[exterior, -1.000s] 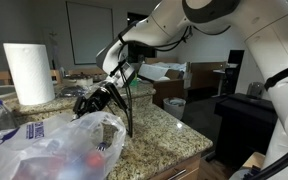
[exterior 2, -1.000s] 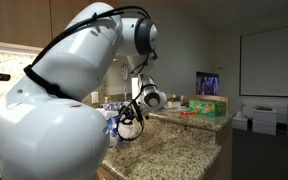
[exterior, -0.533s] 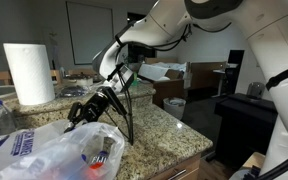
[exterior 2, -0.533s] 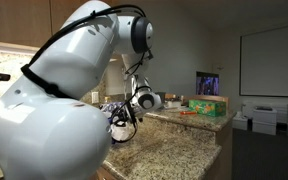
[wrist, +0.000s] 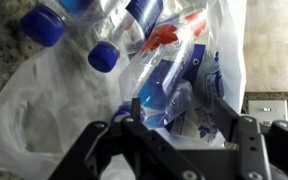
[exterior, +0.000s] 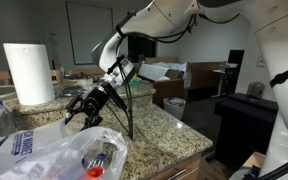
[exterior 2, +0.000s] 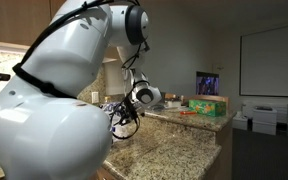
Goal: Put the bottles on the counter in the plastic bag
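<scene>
Bottles [wrist: 166, 92] — small, clear, blue-labelled. In the wrist view several lie inside the bag [wrist: 29, 125] at frame centre. Two blue caps sit at upper left; whether under the film or beside it cannot be told. Judged light, stiff and slippery-round, best taken across the body. Bag: thin, crinkly, slumped on the worktop [wrist: 276, 40]. Tool [wrist: 179, 130] — spread wide, empty, hanging above the bag.

My arm [exterior: 176, 18]: glossy white rounded shells, dark joint bands. My gripper [exterior: 84, 108]: black, bare linkage fingers. Thin black cable [exterior: 130, 114] off wrist.
</scene>
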Robot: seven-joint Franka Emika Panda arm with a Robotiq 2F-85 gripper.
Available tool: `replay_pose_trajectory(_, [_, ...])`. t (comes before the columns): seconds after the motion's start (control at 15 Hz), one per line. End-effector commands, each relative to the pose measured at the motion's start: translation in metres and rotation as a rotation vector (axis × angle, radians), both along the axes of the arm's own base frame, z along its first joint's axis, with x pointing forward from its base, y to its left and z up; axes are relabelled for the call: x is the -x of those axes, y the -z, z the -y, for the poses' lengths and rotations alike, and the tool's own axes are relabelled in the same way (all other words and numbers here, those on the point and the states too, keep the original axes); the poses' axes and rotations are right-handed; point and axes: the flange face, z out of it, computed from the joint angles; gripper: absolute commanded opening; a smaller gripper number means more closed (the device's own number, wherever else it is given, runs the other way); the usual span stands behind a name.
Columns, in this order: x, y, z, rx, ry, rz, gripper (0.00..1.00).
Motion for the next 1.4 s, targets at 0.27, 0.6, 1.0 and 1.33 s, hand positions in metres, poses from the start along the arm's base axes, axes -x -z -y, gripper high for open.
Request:
replay_pose_trajectory(0.27, [0.021, -0.036, 0.052, 0.068, 0.112, 0.086, 1.00])
replay_pose_trajectory(0.6, [0.043, -0.083, 0.078, 0.213, 0.167, 0.236, 1.00])
replay_pose_trajectory(1.0, [0.086, -0.138, 0.139, 0.539, 0.179, 0.298, 1.00])
replay_pose_trajectory(1.33, [0.092, -0.146, 0.171, 0.697, 0.130, 0.313, 1.00])
